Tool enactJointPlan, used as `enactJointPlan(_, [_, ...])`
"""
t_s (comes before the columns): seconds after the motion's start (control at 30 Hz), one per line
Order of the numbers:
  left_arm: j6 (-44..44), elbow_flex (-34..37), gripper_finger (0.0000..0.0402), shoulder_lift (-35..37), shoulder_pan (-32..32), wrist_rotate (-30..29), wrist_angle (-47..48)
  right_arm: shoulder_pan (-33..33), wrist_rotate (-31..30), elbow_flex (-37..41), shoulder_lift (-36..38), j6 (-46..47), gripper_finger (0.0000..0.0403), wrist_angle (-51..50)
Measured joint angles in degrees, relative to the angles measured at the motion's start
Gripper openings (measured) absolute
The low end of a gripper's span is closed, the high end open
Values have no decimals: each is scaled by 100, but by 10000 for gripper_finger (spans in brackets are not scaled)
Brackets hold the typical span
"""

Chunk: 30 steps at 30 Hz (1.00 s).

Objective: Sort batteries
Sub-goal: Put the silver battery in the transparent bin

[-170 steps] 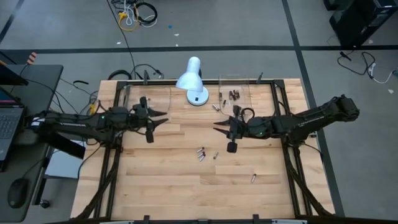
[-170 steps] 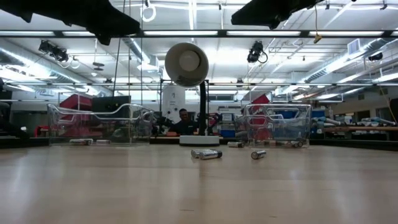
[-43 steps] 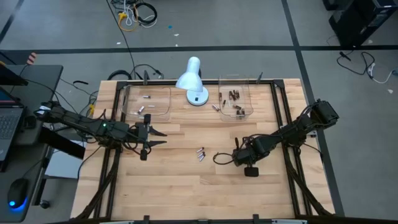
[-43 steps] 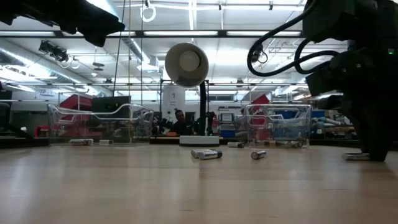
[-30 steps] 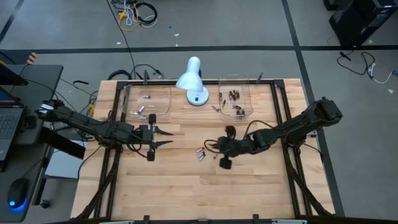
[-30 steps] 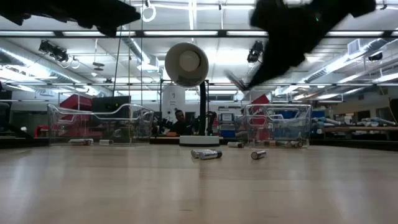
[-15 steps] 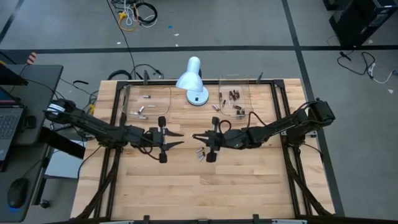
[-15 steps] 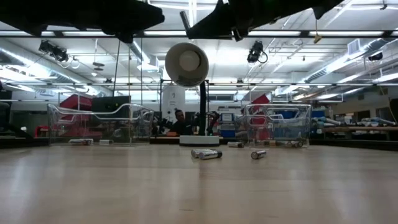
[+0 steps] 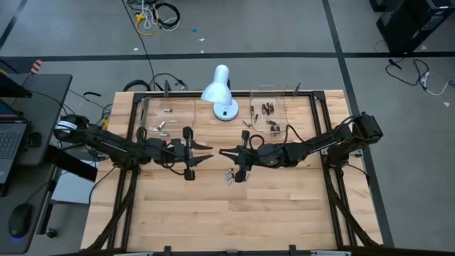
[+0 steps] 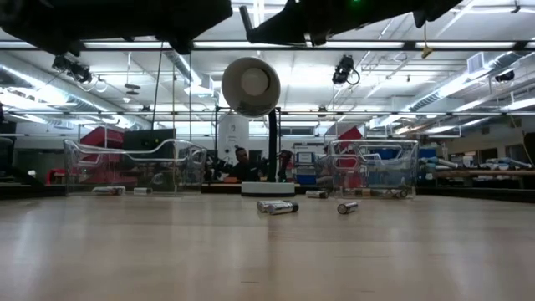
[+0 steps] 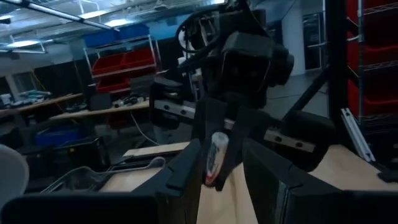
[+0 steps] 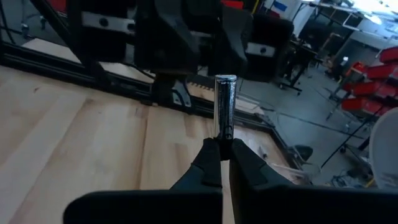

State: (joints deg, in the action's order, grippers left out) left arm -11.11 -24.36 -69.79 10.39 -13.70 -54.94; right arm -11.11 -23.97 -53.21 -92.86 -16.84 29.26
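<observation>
Surface: we see a wooden surface with loose batteries mid-table.
Right hand: clamped on a silvery battery, above centre.
Left hand: fingers parted, empty, facing it.

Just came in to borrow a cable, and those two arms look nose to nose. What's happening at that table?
The robot is sorting batteries. The right tool is shut on a silvery battery, holding it above mid-table and facing the left tool, which hangs open just opposite. It looks like a handover, though that is only a guess. A few loose batteries lie on the wood below, others in the two clear trays beside the white lamp.
</observation>
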Motion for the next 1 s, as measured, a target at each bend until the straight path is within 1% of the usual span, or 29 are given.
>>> enactJointPlan(0.13, [53, -31, 115, -89, -66, 164, -136, 0, 6, 0, 2, -94, 0, 80])
enactJointPlan(0.37, [30, -268, 115, -571, -156, 136, -377, 17, 4, 0, 4, -90, 0, 92])
enactJointPlan(0.5, [-50, -391, 115, -720, -227, 189, -405, 17, 4, 0, 6, -81, 0, 72])
enactJointPlan(0.77, [-85, -455, 115, -827, -258, 282, -396, 26, 4, 0, 7, -75, 0, 70])
enactJointPlan(0.87, [-96, -455, 104, -827, -258, 284, -393, 31, 3, 0, 7, -75, 0, 69])
enactJointPlan(1.0, [-101, -453, 65, -827, -267, 280, -393, 35, 3, 0, 7, -57, 1, 66])
